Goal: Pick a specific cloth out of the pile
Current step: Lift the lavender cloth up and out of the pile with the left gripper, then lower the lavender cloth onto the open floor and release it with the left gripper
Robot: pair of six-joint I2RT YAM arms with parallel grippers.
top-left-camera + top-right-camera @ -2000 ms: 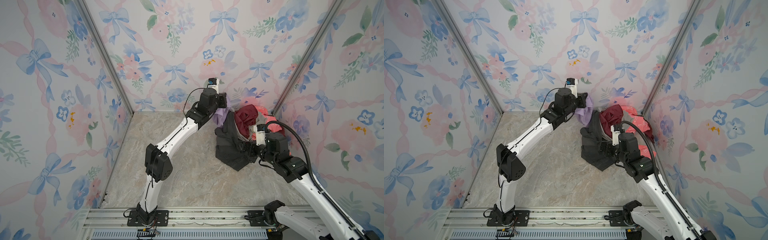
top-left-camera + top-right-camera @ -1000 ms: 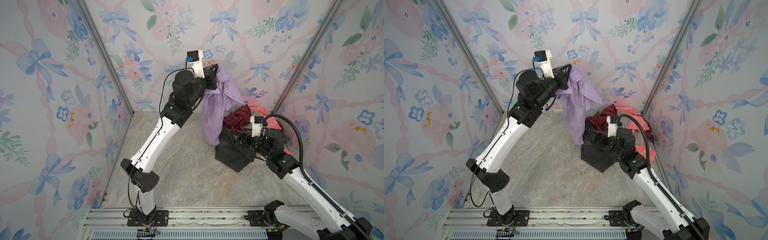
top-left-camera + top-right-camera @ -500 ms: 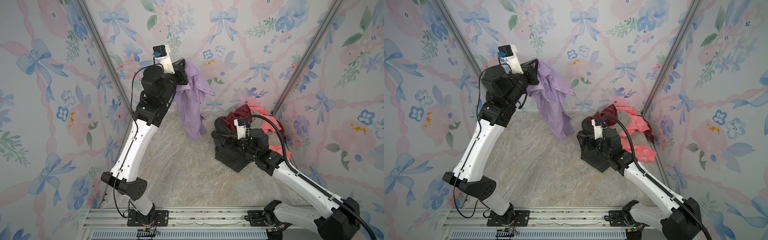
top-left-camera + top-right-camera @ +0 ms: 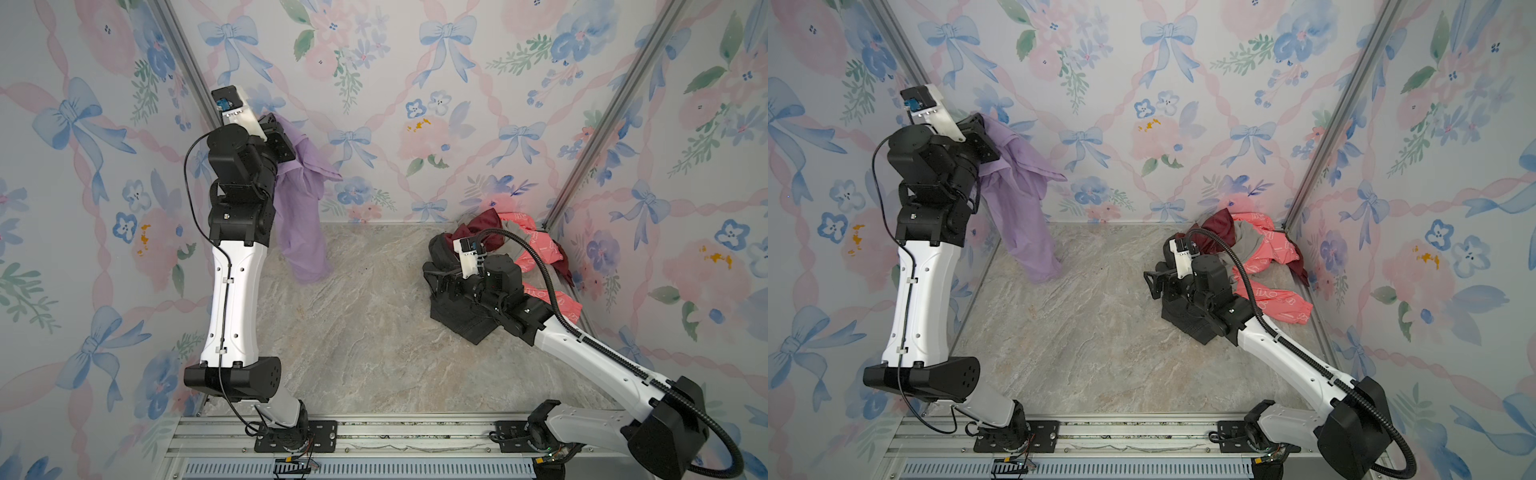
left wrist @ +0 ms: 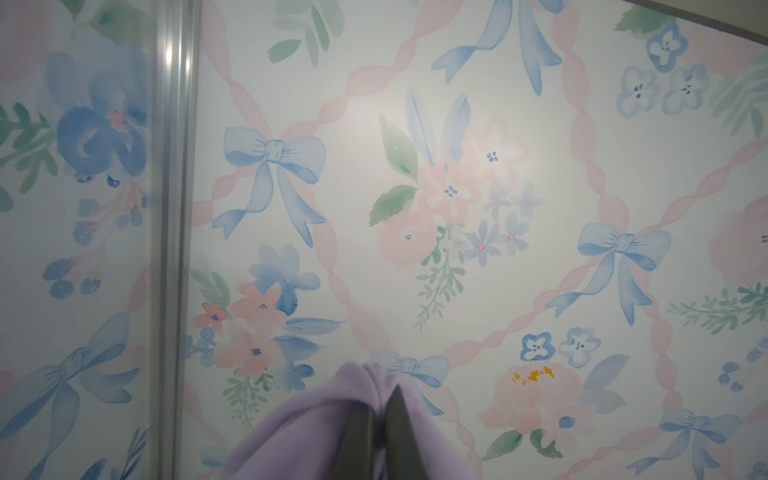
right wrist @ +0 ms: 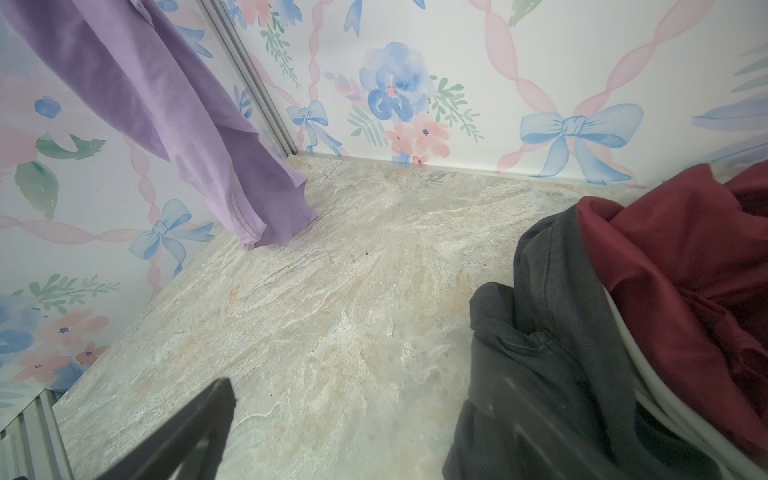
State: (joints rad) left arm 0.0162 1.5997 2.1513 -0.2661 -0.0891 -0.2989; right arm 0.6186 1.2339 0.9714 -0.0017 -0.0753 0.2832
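The cloth (image 4: 300,216) (image 4: 1022,216) is a plain lavender garment hanging free at the back left, away from the pile. My left gripper (image 4: 286,135) (image 4: 988,133) is raised high and shut on its top; in the left wrist view the closed fingertips (image 5: 380,401) pinch a lavender fold (image 5: 299,428). Its lower end (image 6: 266,216) reaches down close to the floor. The pile (image 4: 536,249) (image 4: 1262,253) lies in the back right corner. My right gripper (image 4: 436,279) (image 4: 1156,284) (image 6: 365,424) stands open at the pile's left edge, holding nothing.
The pile shows a dark grey garment (image 6: 548,332), a maroon one (image 6: 685,270), a grey one (image 4: 1246,239) and a coral-pink printed one (image 4: 548,299). Floral walls close in three sides, with metal corner posts (image 4: 183,62) (image 4: 602,124). Marble floor (image 4: 365,332) lies between the arms.
My left arm has lifted the lavender cloth out of the pile and swung it up and to the left. My right gripper has shifted left along the dark grey garment.
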